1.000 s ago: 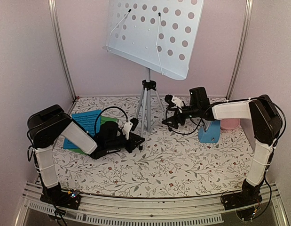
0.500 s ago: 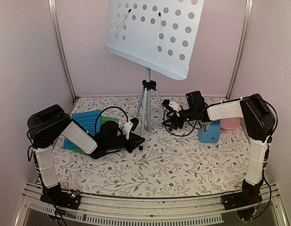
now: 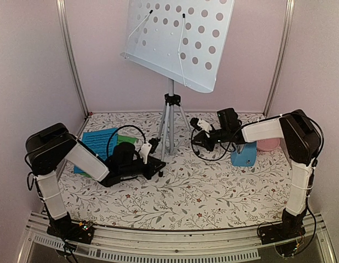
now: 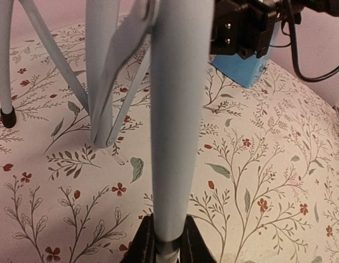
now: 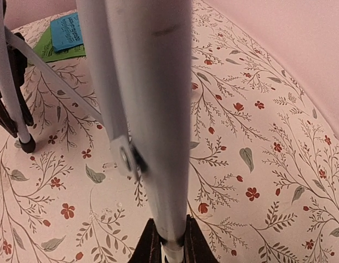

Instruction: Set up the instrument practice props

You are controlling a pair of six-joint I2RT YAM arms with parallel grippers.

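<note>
Floral table [image 3: 213, 192] | left end effector [image 4: 168, 246] clamps music stand [image 3: 158, 52] leg | right end effector [image 5: 168, 241] clamps another leg

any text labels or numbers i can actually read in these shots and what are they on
No text here can be read word for word.
blue music sheet: dark printed lines, too small and blurred to read.
green music sheet: faint print, too blurred to read.
metronome: no markings visible.
music stand: no markings visible.

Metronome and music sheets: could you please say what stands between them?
In the top view, the silver tripod, with the left gripper and right gripper each clamped on a leg.
</note>
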